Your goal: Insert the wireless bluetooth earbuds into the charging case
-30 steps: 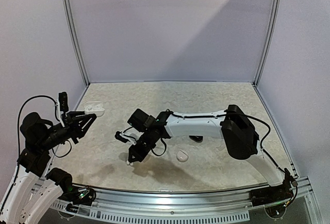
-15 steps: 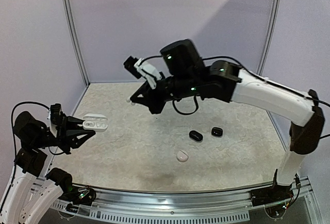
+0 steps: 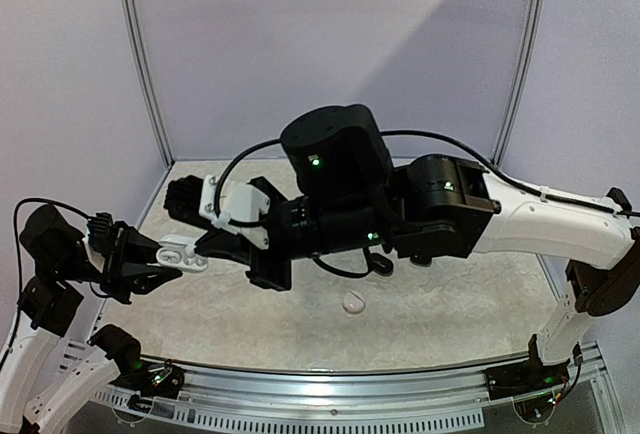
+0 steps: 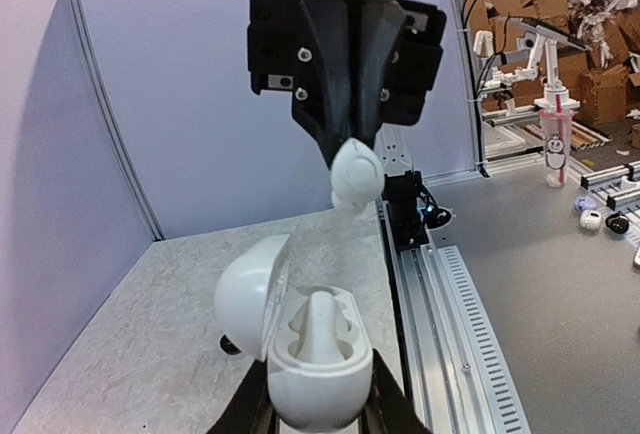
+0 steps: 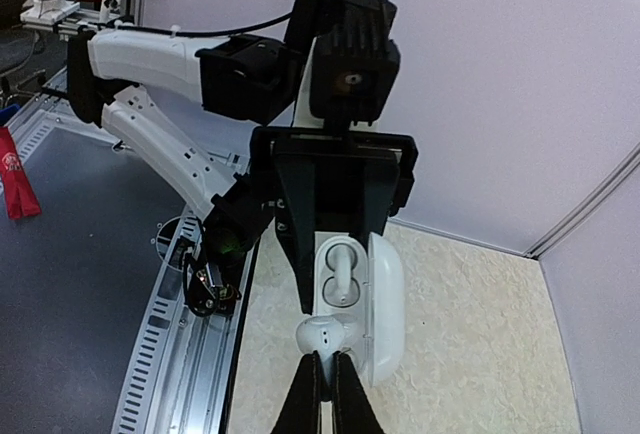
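Earbud [image 4: 356, 168] aligned with open case [image 4: 312, 354].
Right gripper [image 5: 325, 366] clamped it; left gripper [image 4: 315, 409] clamped the case, sockets exposed for insertion.

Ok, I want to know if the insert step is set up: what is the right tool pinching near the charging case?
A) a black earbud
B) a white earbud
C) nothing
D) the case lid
B: the right tool is shut on a white earbud, close to the open white case that the left tool holds.
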Controlling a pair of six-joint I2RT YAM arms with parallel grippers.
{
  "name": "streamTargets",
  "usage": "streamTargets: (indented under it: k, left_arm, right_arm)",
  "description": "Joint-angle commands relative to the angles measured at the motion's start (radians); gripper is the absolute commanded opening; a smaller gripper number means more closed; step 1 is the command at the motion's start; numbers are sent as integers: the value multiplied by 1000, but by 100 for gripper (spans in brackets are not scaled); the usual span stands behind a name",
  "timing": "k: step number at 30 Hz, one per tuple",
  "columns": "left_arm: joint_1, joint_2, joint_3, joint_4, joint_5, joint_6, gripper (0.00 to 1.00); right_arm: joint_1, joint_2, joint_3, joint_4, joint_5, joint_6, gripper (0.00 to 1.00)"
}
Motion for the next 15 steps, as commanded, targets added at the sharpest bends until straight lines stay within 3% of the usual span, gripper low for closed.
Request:
streamTargets:
  k: [1,15]
  left_arm:
    - [-17,6,12,-29,-9,-7,0]
    - [-29,-8,1,-19,-21,-25,0]
  right_arm:
    - [8,22,33,-31,1,-62,0]
    - [7,102,86,-66,36,-81,0]
